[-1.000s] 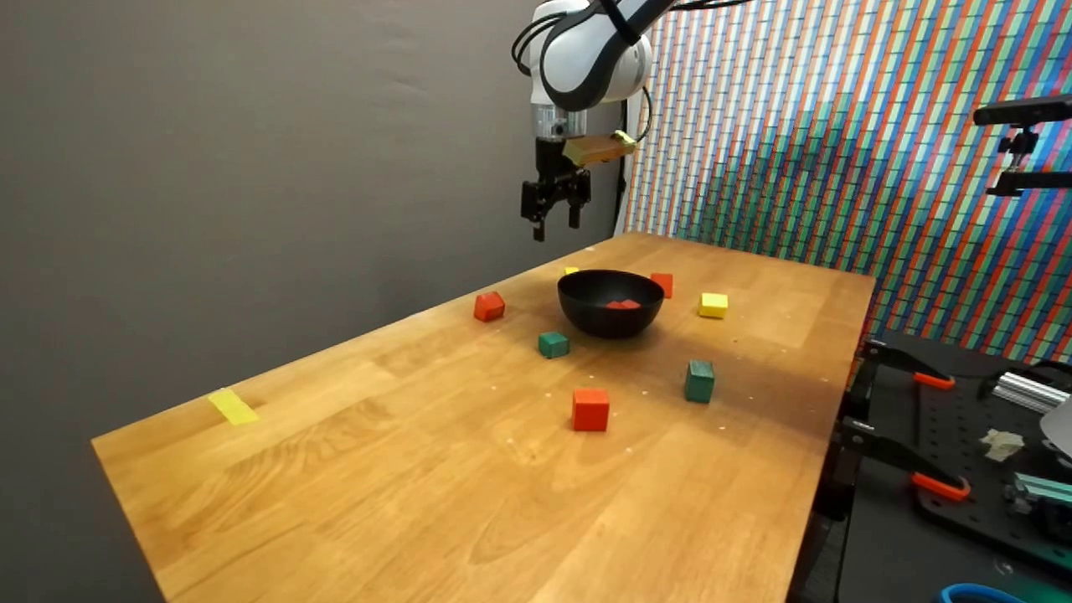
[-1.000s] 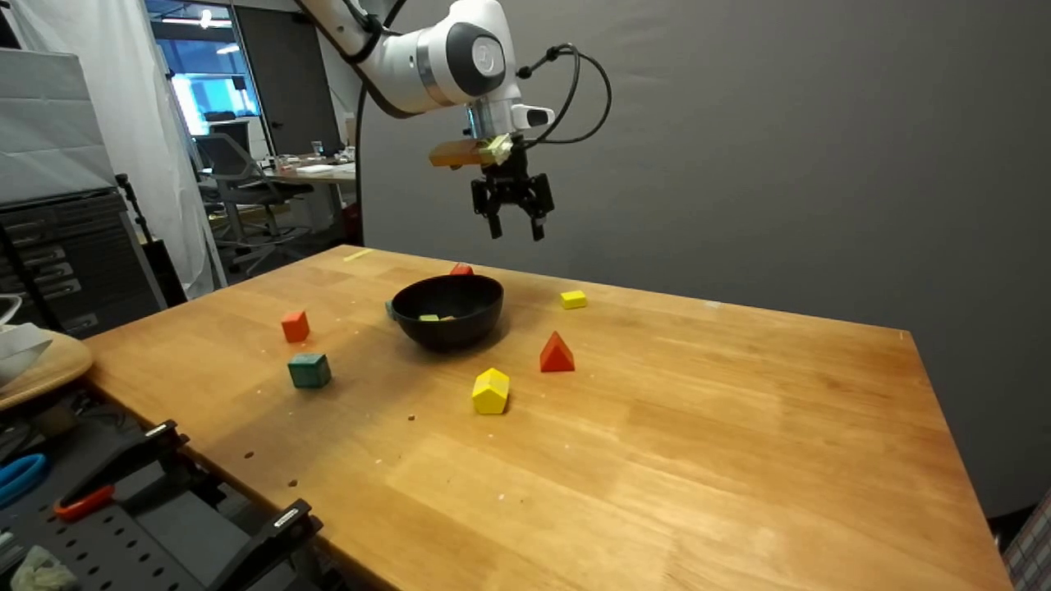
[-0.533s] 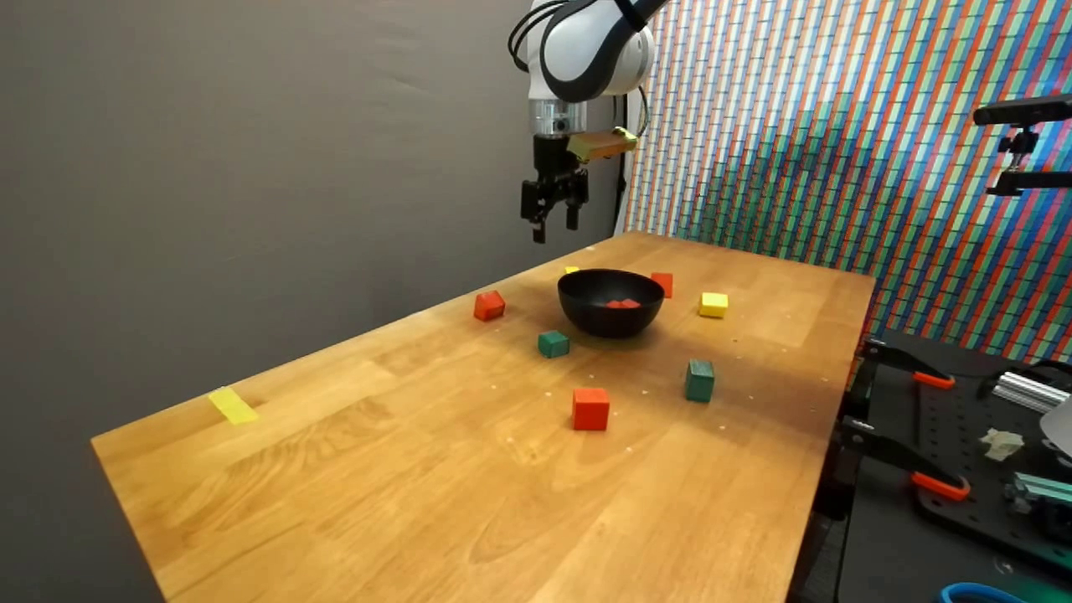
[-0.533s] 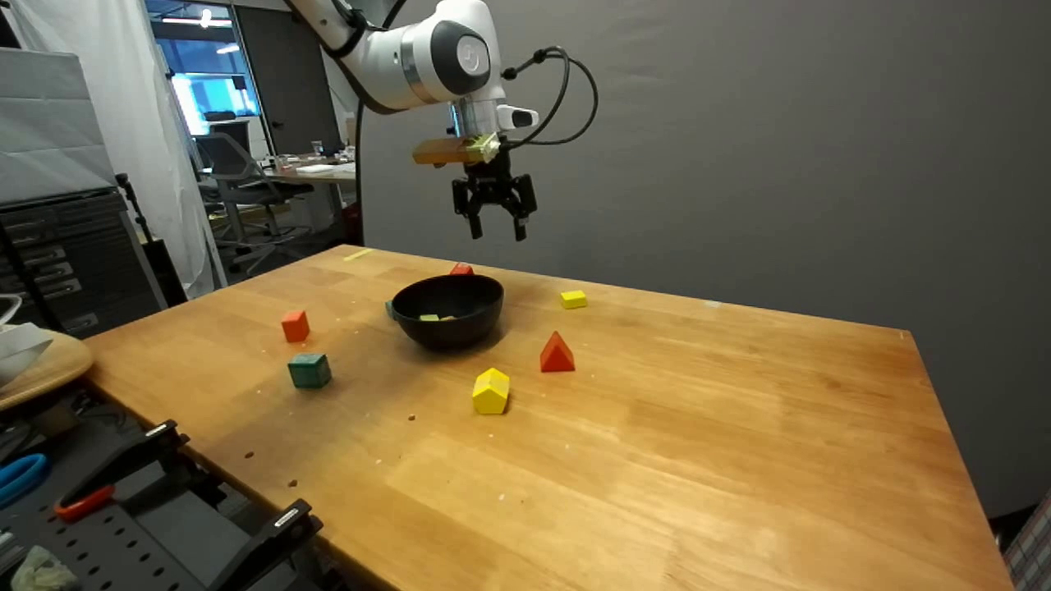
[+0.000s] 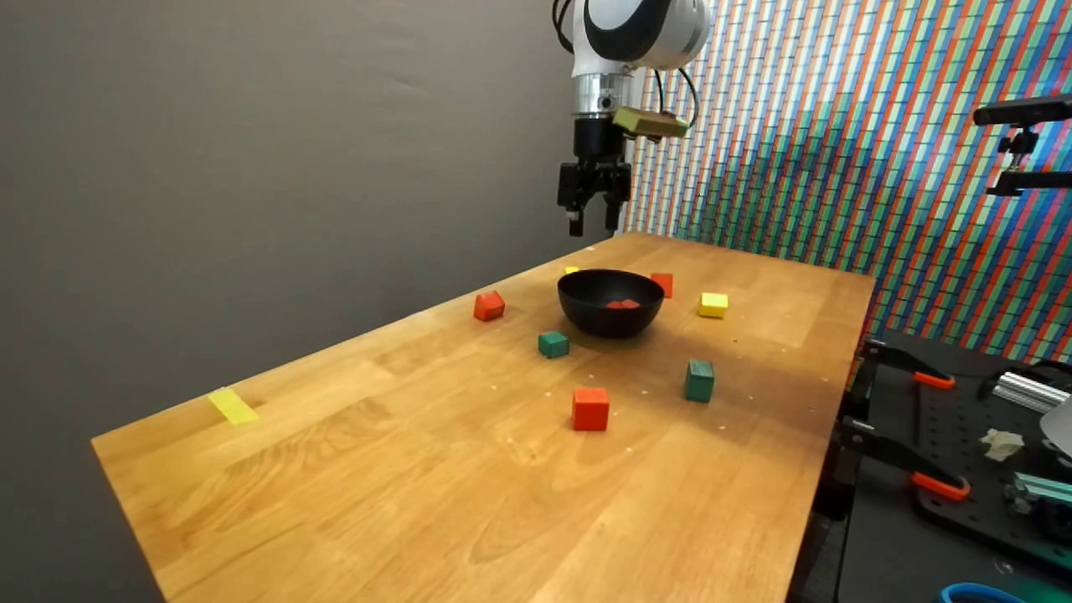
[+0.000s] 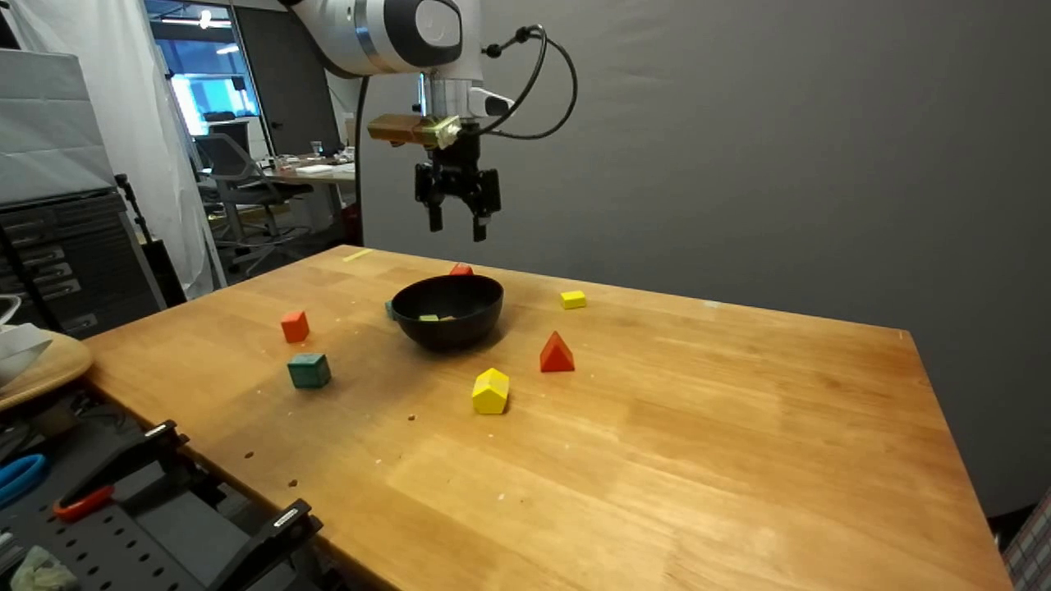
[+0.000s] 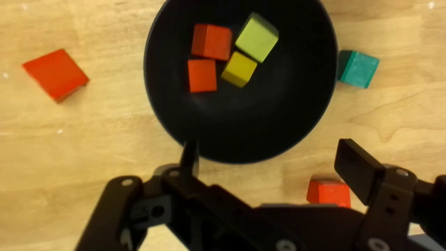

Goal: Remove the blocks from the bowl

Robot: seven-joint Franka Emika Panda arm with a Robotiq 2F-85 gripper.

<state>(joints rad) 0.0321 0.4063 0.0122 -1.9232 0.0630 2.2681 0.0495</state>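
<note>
- Inside the bowl (image 7: 275,115), in the wrist view: a red block (image 7: 217,42) toward 10 o'clock, an orange block (image 7: 202,75) at 9, a pale block (image 7: 258,40) at 1, a yellow block (image 7: 242,66) at the middle.
- The four lie just beside one another; whether they touch cannot be told. Bare bowl floor spreads from 3 round to 7 o'clock.
- The orange block squares with the 12–6 line; the pale and yellow ones are turned, edges running 1–7. All look about as long as wide, so a long axis cannot be told.
- The bowl stands upright, mouth up.
- Just outside its rim at 3 o'clock is a green block (image 7: 360,69); a red wedge (image 7: 55,75) sits well apart at 9.
- The gripper (image 6: 457,231) hangs above the counter (image 6: 698,460), jaws wide apart, fingers pointing to 6 o'clock in both exterior views. In the wrist view one finger overlaps the bowl's rim near 7.
- In an exterior view the counter's far edge runs behind the bowl at 12 o'clock; a yellow house-shaped block (image 6: 491,394) sits at 5, and beyond the wedge a broad stretch of wood reaches toward 4.
</note>
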